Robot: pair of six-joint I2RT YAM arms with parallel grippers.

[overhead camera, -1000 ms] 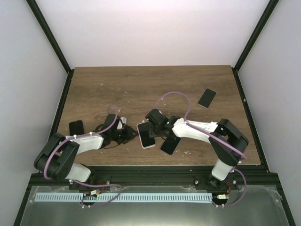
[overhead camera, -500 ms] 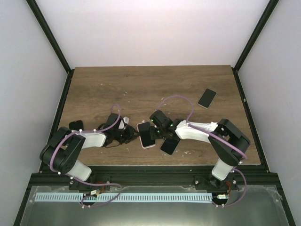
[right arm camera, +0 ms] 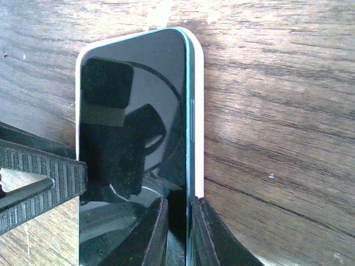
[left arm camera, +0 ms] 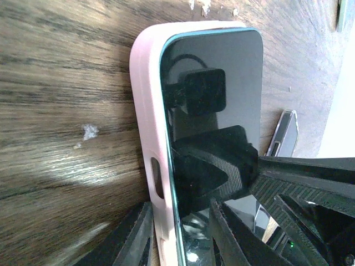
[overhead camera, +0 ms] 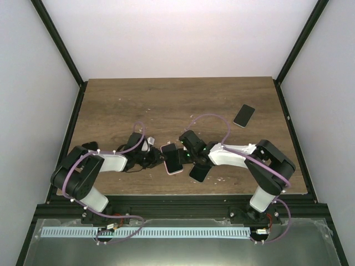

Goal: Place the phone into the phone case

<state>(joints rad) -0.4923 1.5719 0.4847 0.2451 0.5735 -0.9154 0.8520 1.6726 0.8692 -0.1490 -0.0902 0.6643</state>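
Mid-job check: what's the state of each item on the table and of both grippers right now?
phone: face up, screen dark, far end seated inside the case rim; near end hidden by the fingers.
phone case: lying flat, holding the phone.
left gripper: partly open astride the case's side wall.
right gripper: pinched on the phone's opposite long edge.
second phone: flat, partly under the right arm.
third phone: flat, untouched.

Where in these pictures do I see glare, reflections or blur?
Left wrist view: the phone screen mirrors dark blocky shapes; a pale glare patch lies on the table; the left tool, very near, looks blurred. Right wrist view: the screen mirrors dark shapes too, wood grain sharp. Top external view: even light, no strong glare.
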